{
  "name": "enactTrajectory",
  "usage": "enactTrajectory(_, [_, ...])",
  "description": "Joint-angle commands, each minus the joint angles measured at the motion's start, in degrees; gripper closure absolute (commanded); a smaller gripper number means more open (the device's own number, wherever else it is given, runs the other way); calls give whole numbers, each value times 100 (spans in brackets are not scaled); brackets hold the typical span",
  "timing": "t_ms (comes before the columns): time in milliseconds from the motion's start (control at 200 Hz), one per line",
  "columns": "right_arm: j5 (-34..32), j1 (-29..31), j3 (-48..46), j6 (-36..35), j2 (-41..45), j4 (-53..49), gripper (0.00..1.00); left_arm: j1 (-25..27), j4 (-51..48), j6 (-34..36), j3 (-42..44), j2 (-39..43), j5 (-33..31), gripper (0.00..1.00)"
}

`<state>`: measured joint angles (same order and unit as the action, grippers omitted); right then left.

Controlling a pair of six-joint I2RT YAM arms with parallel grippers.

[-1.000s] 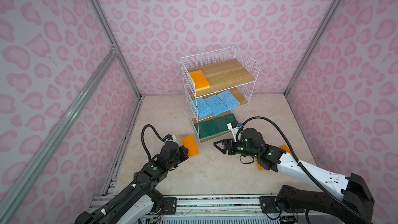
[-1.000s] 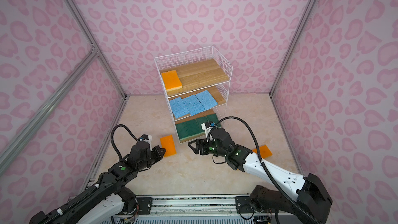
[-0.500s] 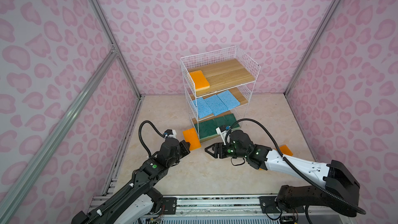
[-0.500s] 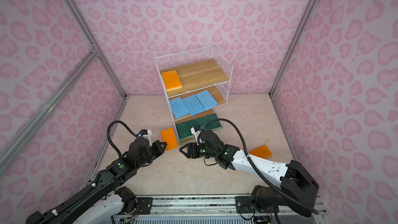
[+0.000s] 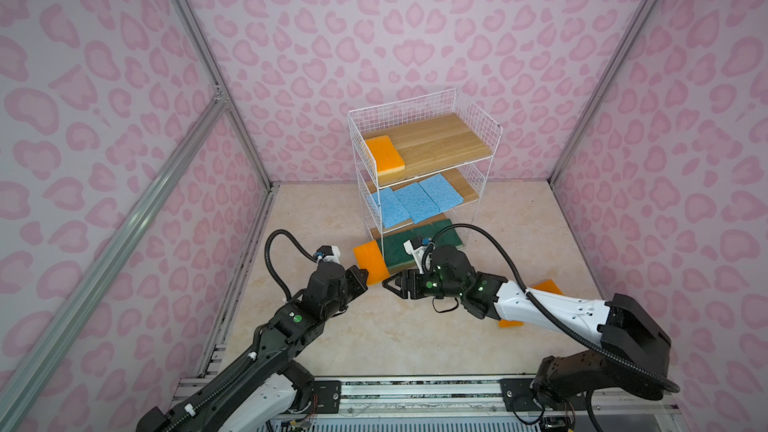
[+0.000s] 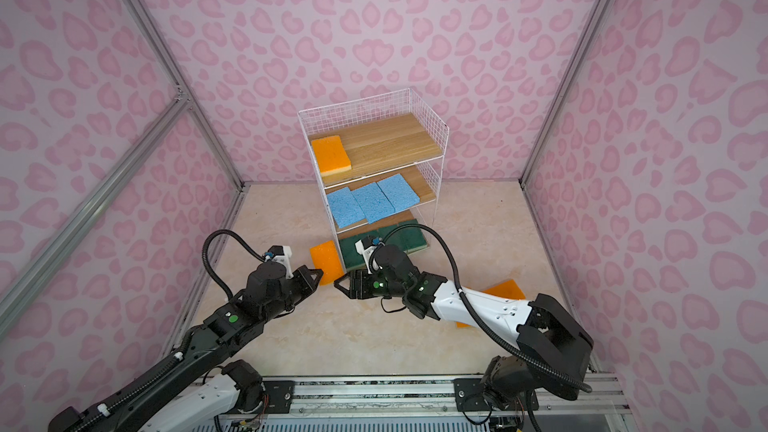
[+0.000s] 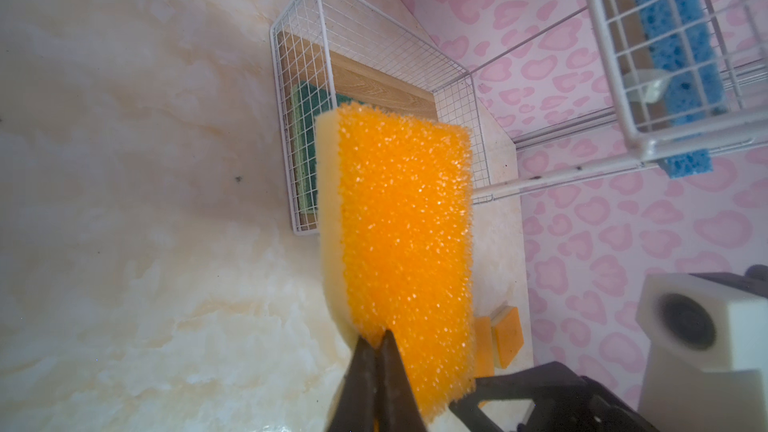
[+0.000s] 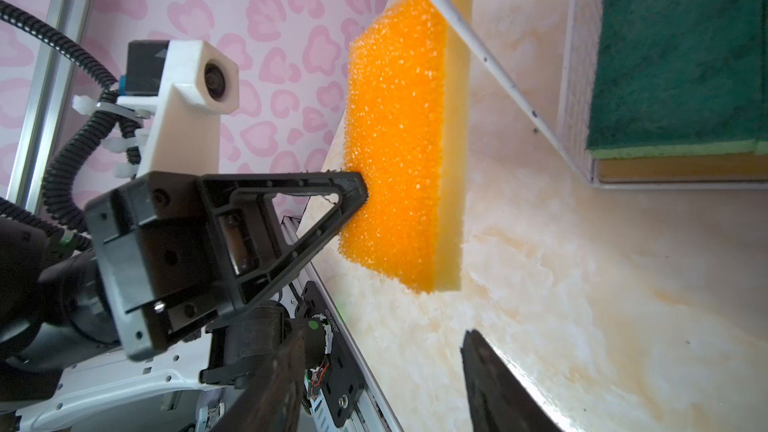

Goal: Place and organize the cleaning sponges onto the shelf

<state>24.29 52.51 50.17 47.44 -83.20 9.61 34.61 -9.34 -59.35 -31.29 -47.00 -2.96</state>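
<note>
Pink leopard-print walls, marbly beige floor. The left gripper [image 5: 366,275] is pinched tight on an orange sponge [image 5: 370,258] with a scratchy orange top and pale yellow base, held just left of the shelf [image 5: 478,118] near its bottom tier. The right gripper [image 5: 387,285] sits just beside it, jaws apart.

Blk/wht arms [image 5: 291,326], ribbed blk cables [image 5: 267,255], grn dots [image 5: 296,318]

Pink blotch-patterned walls [image 5: 415,14]; aluminium struts [image 5: 211,76]; beige marbled tabletop [image 5: 395,338].
</note>
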Motion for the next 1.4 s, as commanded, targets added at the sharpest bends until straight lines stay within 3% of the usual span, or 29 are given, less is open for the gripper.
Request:
enactTrajectory(0, [32, -4, 102, -7, -106, 173, 42, 9, 152, -68, -104, 33, 46, 96])
enactTrajectory(185, [7, -53, 168, -7, -170, 232, 53, 10, 158, -85, -64, 77, 112, 96])
enactTrajectory(540, [-20, -65, 182, 2, -180, 257, 93, 9, 190, -122, -10, 81, 116, 96])
enactTrajectory(705, [-99, -61, 185, -72, -124, 146, 100, 10, 206, -96, 43, 123, 129, 95])
enactTrajectory(815, [-125, -65, 193, -134, -84, 53, 100, 11, 183, -59, 44, 171, 115, 76])
enactTrajectory(945, [-152, -67, 188, -208, -24, -83, 100, 10, 87, 26, 24, 248, 45, 45])
enactTrajectory(1040, [-191, -66, 171, -267, 52, -195, 100, 8, -25, 111, 0, 293, -28, 15])
enactTrajectory(1075, [-205, -71, 167, -294, 73, -243, 100, 2, -66, 137, -15, 305, -53, 9])
enactTrajectory(1185, [-252, -74, 143, -394, 192, -434, 100, 3, -152, 184, 8, 383, -126, 4])
enactTrajectory(1395, [-311, -98, 17, -442, 295, -550, 100, 0, -197, 227, 160, 361, -213, 8])
